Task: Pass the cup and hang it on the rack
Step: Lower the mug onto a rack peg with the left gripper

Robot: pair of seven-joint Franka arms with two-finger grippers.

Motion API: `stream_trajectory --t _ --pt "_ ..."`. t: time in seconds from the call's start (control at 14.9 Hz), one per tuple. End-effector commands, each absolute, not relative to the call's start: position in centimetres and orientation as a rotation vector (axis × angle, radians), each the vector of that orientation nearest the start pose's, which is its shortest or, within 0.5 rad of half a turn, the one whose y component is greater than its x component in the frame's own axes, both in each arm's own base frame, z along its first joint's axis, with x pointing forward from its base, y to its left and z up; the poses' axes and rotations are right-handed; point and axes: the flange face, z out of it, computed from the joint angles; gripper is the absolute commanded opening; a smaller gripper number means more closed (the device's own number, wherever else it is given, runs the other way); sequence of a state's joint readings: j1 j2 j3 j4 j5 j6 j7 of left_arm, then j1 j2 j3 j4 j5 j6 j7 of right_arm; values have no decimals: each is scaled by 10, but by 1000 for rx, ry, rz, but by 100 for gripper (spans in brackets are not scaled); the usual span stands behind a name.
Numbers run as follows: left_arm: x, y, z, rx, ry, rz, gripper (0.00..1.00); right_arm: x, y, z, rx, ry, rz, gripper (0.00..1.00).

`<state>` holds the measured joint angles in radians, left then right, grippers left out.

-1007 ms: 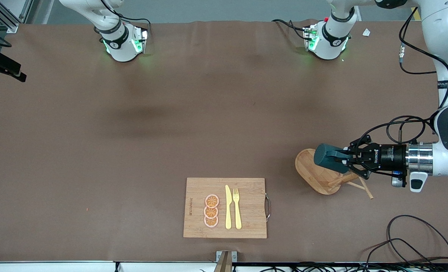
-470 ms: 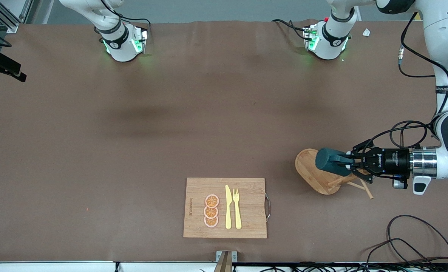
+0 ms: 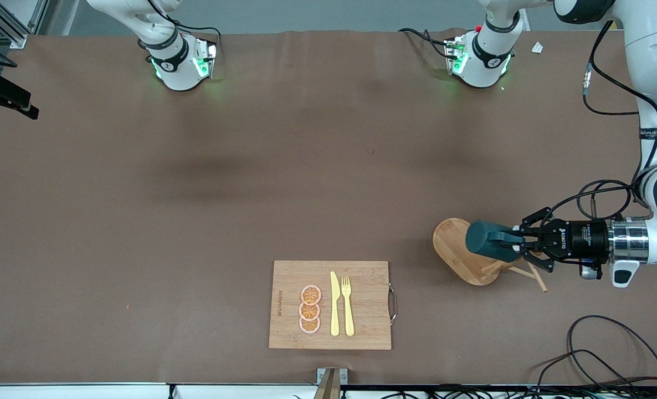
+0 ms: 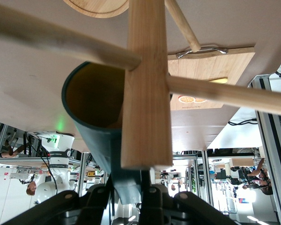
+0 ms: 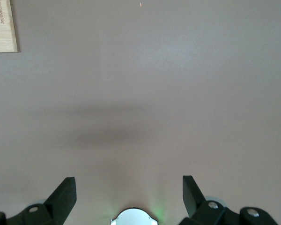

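Big table (image 3: pixel 251 166) under a plain brown cover, robot bases along 12 o'clock. At about 6 o'clock, a bamboo cutting board (image 3: pixel 289 277) with three orange slices (image 3: pixel 309 309), a yellow knife (image 3: pixel 334 303) and a yellow fork (image 3: pixel 348 305) on it, well apart from the job.

At about 4 o'clock, toward the left arm's end, the wooden mug tree (image 3: pixel 453 249) on its oval base. Right over that base, the dark teal cup (image 3: pixel 481 239), lying on its side in the air, mouth turned toward 3 o'clock. Pinched tight by the left gripper (image 3: pixel 519 242), reaching in flat from 3 o'clock. Held sideways like that most likely so a peg can catch the handle.

In the left wrist view, the post (image 4: pixel 147 84) right in front of the cup's yellowish inside, with one thin peg (image 4: pixel 61 40) crossing just above the rim. Cannot tell if the handle is on a peg yet; hidden by the post and the gripper.

Looks like the hanging step, near the end of the job. Needs a small, slow move and then a gentle let-go, or a bump could tip the tree.

Well apart from all this, the right gripper (image 5: pixel 129 192), spread wide with nothing in it, waiting over bare brown cover.
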<state>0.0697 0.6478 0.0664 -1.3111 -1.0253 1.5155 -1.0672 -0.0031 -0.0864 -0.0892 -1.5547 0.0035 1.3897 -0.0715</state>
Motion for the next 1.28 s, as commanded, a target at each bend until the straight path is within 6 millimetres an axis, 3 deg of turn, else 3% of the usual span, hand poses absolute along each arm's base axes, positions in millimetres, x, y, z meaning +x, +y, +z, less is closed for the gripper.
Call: stream_trajectory --t 0.0,0.34,0.6,0.67,0.81,0.94,1.07,1.21 --pt "705 -10 378 1725 1408 -1009 4 496 -48 669 -3111 8 107 100" --pt "706 -10 370 1733 1394 -1007 7 496 -48 678 -3113 3 83 100" --pt "707 0 365 1724 1394 -1000 22 497 -47 680 -3111 0 78 100" --pt "707 0 366 1724 1393 -999 31 497 -47 680 -3110 2 78 100" --pt "707 0 368 1725 1392 -996 75 496 -46 678 -3106 -1 108 100" --pt "707 -2 371 1725 1390 -997 100 496 -46 677 -3104 -2 111 100" --pt "706 -11 378 1729 1377 -1002 100 496 -45 677 -3103 -5 110 100" --pt "703 -16 399 1748 1345 -995 100 496 -44 677 -3101 -5 110 100"
